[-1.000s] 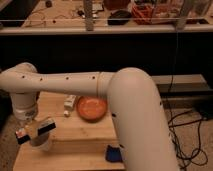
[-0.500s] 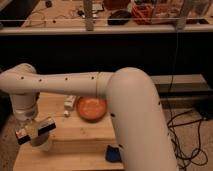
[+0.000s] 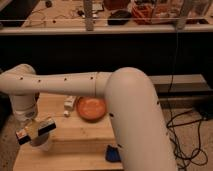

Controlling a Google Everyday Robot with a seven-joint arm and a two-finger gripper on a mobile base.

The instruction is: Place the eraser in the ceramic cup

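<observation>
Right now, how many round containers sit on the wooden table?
2: a wide orange bowl mid-table and a small pale ceramic cup directly under the gripper. The arm may hide more.

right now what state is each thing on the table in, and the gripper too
gripper: hangs right over the cup
cup: upright, partly hidden by the gripper
orange bowl: upright, looks empty
small white thing: sits just left of the bowl
blue thing: lies at table's front edge, partly behind the arm

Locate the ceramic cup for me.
Camera view, lower left: the small pale ceramic cup sits on the wooden table just under the gripper, left of the wide orange bowl.
</observation>
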